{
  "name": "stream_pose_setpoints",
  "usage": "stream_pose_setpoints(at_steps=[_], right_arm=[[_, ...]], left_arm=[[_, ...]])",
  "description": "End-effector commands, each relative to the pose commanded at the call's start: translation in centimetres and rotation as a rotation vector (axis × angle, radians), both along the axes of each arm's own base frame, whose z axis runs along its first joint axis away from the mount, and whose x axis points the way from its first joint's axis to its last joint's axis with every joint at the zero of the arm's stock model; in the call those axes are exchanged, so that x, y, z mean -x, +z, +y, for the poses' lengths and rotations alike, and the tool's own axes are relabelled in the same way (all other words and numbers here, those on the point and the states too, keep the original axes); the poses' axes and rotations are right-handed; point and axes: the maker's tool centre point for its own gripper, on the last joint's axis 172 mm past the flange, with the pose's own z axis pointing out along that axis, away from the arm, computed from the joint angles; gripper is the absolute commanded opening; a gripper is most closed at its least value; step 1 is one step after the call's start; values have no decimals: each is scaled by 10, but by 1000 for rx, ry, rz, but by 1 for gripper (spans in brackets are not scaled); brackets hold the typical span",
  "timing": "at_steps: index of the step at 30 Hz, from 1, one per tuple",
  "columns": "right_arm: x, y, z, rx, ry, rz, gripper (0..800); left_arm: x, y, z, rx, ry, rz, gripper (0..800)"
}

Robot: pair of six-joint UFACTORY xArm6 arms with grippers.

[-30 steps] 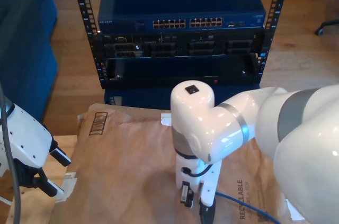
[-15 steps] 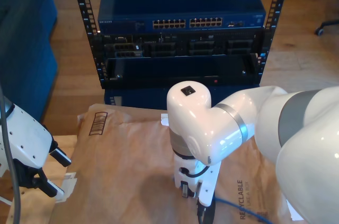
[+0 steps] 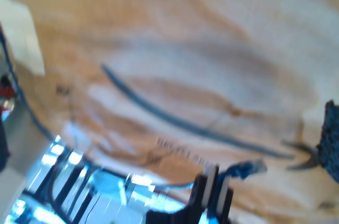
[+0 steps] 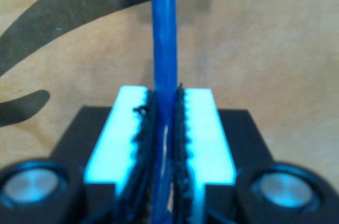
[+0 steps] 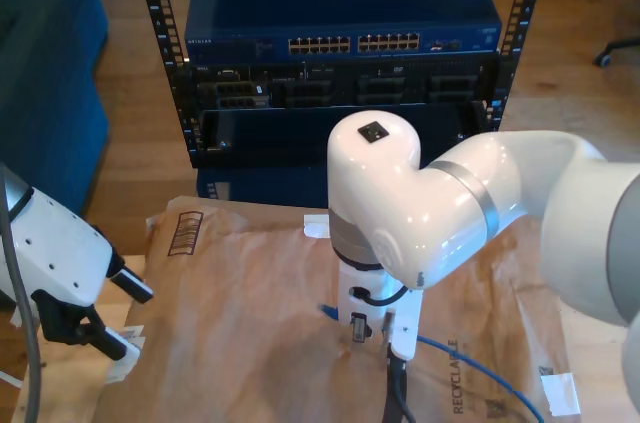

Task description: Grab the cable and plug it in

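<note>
The blue cable (image 4: 163, 49) is clamped between the pale pads (image 4: 127, 128) of my second gripper (image 4: 164, 128), which is shut on it. In the exterior view my second gripper (image 5: 372, 328) hangs under the big white arm over the brown paper. The cable's plug end (image 5: 327, 311) sticks out toward that view's left, and the cable (image 5: 480, 371) trails off to its lower right. The blurred first wrist view shows a stretch of cable (image 3: 175, 121) on the paper and the plug (image 3: 249, 168). My first gripper (image 5: 118, 315) stands open at the exterior view's lower left, holding nothing.
A rack at the back holds a blue network switch (image 5: 350, 43) with two rows of ports, above darker units. Crumpled brown paper (image 5: 240, 323) covers the table. A white tag (image 5: 560, 391) lies at the exterior view's lower right.
The second arm has risen and shifted slightly toward the exterior view's right, lifting the cable so its plug end now shows. The first arm has edged inward.
</note>
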Motion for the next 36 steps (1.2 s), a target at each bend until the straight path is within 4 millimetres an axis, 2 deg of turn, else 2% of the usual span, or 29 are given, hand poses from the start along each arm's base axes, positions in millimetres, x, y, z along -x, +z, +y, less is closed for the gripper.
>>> stream_pose_setpoints(at_steps=[2, 7, 10, 14, 17, 22, 26, 30, 36], right_arm=[[7, 5, 3, -20, 23, 20, 13], [40, 24, 25, -130, 87, 169, 11], [45, 36, 27, -192, 90, 233, 13], [39, 47, 25, -225, 116, 240, 13], [26, 52, 18, -242, 129, 221, 13], [18, 61, 23, -270, 195, 195, 13], [25, 69, 41, -367, 229, 219, 13], [22, 72, 36, -394, 203, 232, 14], [24, 78, 37, -426, 221, 246, 14]], left_arm=[[-1, 3, -4, 17, 2, -2, 800], [-2, 4, -8, 30, 0, -3, 800], [-5, 11, -21, 74, 3, -11, 799], [-6, 15, -28, 99, 3, -14, 799], [-6, 16, -32, 103, -7, -15, 799], [-10, 27, -47, 172, 4, -29, 799], [-9, 30, -52, 188, -7, -30, 799], [-11, 31, -56, 208, -9, -39, 799], [-24, 46, -74, 295, 14, -80, 799]])
